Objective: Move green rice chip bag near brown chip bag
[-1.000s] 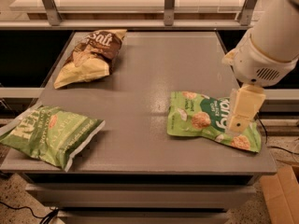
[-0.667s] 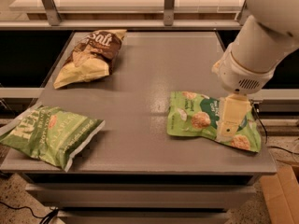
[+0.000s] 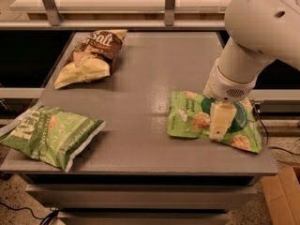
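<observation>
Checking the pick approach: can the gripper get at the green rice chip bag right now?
Probably yes: the gripper hangs directly over the green rice chip bag, and nothing else covers the bag.

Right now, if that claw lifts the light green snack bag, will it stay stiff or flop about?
Probably floppy: the light green snack bag lies flat and crinkled on the table, so it would likely sag from wherever it's pinched. It looks thin, so probably light. The claw hangs over its middle; the smooth film might slip.
</observation>
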`<action>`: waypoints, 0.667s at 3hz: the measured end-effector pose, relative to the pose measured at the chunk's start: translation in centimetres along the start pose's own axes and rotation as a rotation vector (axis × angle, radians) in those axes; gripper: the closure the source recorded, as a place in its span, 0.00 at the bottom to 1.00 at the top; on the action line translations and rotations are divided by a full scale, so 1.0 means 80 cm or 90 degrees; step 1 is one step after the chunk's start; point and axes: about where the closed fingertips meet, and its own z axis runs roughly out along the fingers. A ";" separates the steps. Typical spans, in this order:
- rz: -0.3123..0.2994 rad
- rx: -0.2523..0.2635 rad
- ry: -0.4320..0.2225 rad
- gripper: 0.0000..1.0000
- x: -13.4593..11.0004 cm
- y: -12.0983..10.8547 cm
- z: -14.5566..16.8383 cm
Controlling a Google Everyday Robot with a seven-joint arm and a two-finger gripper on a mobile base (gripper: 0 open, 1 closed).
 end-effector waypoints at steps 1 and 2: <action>-0.002 -0.002 0.000 0.61 0.000 -0.002 -0.001; -0.002 -0.002 0.000 0.84 0.000 -0.003 -0.003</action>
